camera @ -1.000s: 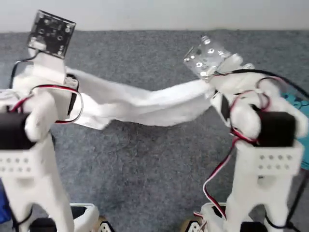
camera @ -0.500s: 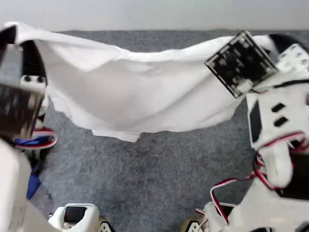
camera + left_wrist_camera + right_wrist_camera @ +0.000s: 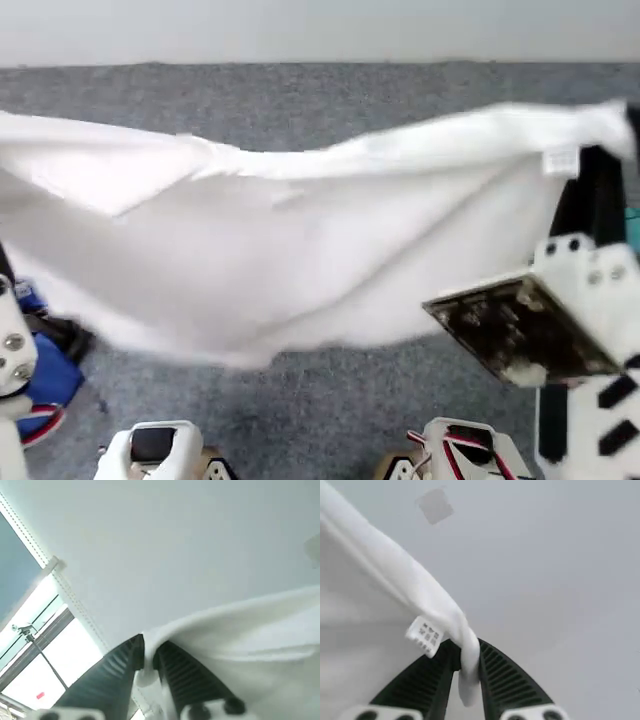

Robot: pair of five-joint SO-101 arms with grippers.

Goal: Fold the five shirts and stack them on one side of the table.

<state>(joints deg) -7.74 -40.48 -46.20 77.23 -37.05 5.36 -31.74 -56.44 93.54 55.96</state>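
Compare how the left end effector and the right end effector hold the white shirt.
The right end effector pinches a tightly rolled edge of the white shirt; the left end effector pinches a looser fold that fans out. A label sits beside the right end effector; the cloth at the left end effector is bare. Both are shut on the shirt, holding it spread above the grey table.

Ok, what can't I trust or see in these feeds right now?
- High view: the held-up white shirt hides the middle of the table.
- High view: the shirt's left end runs off the edge.
- High view: blue item, partly behind an arm, unidentifiable.
- Right wrist view: label print too small.
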